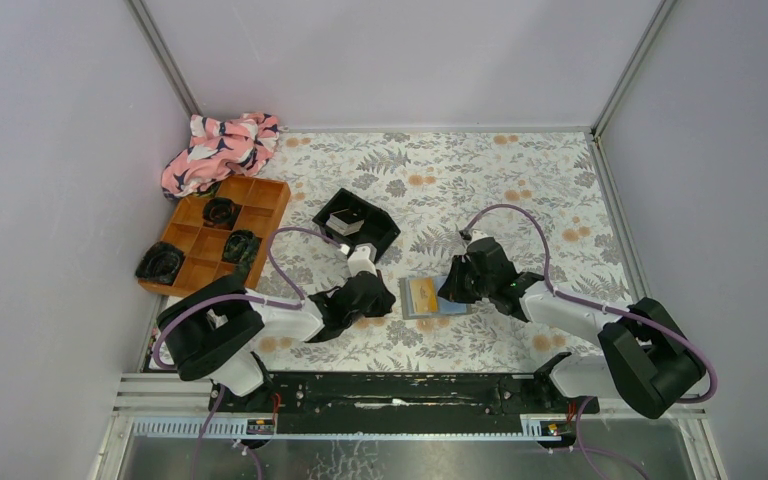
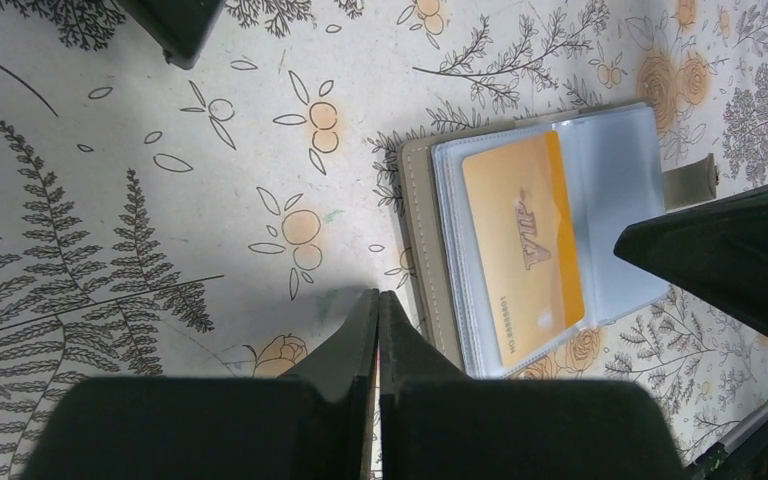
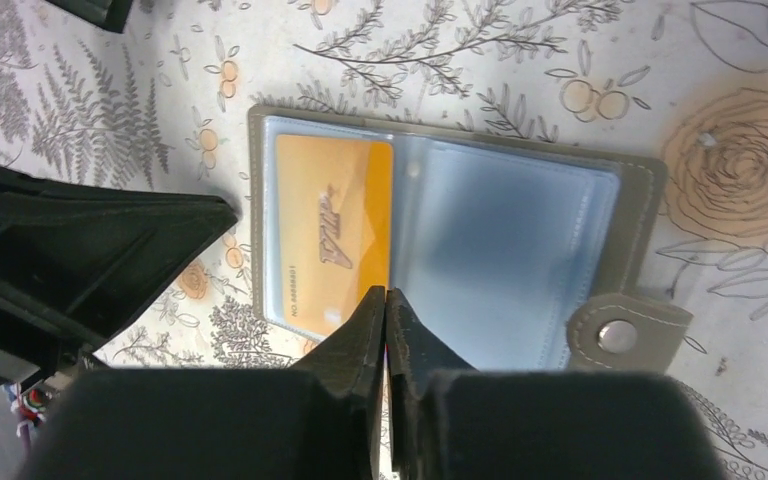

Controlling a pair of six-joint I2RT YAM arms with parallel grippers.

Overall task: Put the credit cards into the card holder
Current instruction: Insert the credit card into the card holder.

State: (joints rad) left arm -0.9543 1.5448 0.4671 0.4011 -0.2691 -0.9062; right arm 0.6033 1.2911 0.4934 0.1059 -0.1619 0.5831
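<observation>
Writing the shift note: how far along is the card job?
Done: one gold card sits in a sleeve of the open card holder. In hand: nothing; both the left gripper and right gripper are shut at the holder's edge, carrying no card. Left: at least one pale card lies in the black tray.

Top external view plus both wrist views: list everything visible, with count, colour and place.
card holder: one, grey-taupe, lying open mid-table between the arms
gold card: one, gold, inside a clear sleeve of the holder
pale cards: count unclear, silver-grey, in the black tray
black tray: one, black, behind the holder
orange tray: one, orange, far left
black objects: three, black, on the orange tray
cloth: one, pink patterned, far left corner
table cover: one, floral
left pincer: black, shut, beside the holder
right pincer: black, shut, at the holder's fold
</observation>
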